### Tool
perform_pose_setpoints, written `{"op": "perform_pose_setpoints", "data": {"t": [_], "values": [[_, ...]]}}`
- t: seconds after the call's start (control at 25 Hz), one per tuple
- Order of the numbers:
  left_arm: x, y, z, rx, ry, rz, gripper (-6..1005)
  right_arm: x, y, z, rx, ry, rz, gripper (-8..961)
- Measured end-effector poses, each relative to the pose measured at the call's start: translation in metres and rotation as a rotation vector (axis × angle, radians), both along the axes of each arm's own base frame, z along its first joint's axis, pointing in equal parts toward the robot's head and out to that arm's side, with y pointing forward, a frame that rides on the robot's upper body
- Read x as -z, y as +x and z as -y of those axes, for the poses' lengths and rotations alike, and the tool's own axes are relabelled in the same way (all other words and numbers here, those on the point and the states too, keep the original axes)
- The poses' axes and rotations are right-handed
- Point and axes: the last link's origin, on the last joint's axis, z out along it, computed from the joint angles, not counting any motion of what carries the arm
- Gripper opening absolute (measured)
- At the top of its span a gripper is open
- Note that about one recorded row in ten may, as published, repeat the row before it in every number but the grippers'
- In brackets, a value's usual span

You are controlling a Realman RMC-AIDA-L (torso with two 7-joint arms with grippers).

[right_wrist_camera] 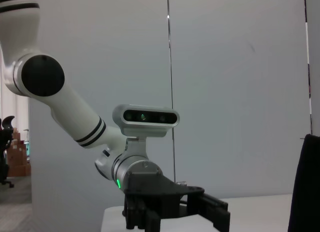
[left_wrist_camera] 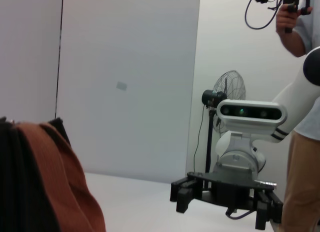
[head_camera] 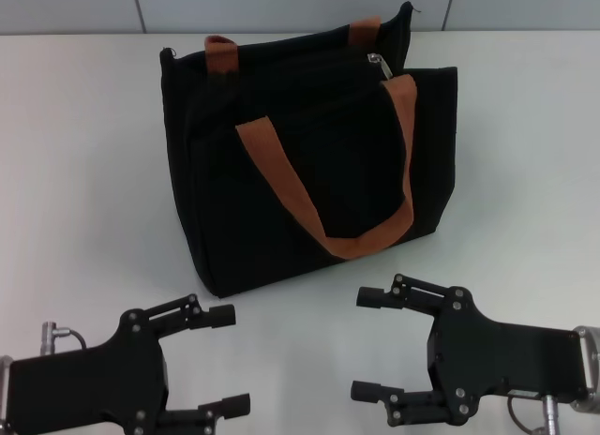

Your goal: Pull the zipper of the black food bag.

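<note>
While both arms sit low at the near edge of the white tabletop (head_camera: 75, 172), I see the black fabric food bag with brown webbing handles (head_camera: 309, 163) standing upright in the middle, a little toward the far side. Its small silver zipper pull (head_camera: 375, 62) rests at the right end of the top seam, just by the raised corner. From the head view I cannot tell whether the teeth along that seam are meshed or parted, so this would fit a bag zipped shut as well as one unzipped to that end; I won't judge which.

My left claw (head_camera: 214, 360) is spread wide and holds nothing, in front of the bag's near left corner. My right claw (head_camera: 373, 345) is likewise wide open and empty, in front of the near right side, just below the drooping front handle.

For room: there is bare tabletop on both sides of the bag and a clear strip between the claws and its front face. The far edge meets the grey wall close behind the bag, so reach over the top looks tighter there. The looped front handle could snag a finger.
</note>
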Motion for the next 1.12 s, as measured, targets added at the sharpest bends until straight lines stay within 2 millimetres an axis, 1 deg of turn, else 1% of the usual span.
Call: {"op": "perform_pose_setpoints", "data": {"t": [0.28, 0.32, 0.6, 0.72, 1.12], "values": [[0.003, -0.004, 0.004, -0.016, 0.013, -0.013, 836, 0.008, 0.0, -0.003, 0.037, 0.016, 0.009, 839], [0.005, -0.006, 0.007, -0.033, 0.013, -0.013, 836, 0.009, 0.0, -0.004, 0.038, 0.016, 0.007, 839], [0.008, -0.004, 0.008, -0.03, 0.014, -0.005, 835, 0.01, -0.006, -0.009, 0.061, 0.025, -0.026, 839], [0.015, -0.001, 0.013, -0.002, 0.035, 0.022, 835, 0.011, -0.007, -0.009, 0.068, 0.019, -0.033, 838], [0.016, -0.003, 0.014, -0.01, 0.043, 0.022, 835, 0.012, -0.007, -0.007, 0.079, 0.017, -0.041, 838]]}}
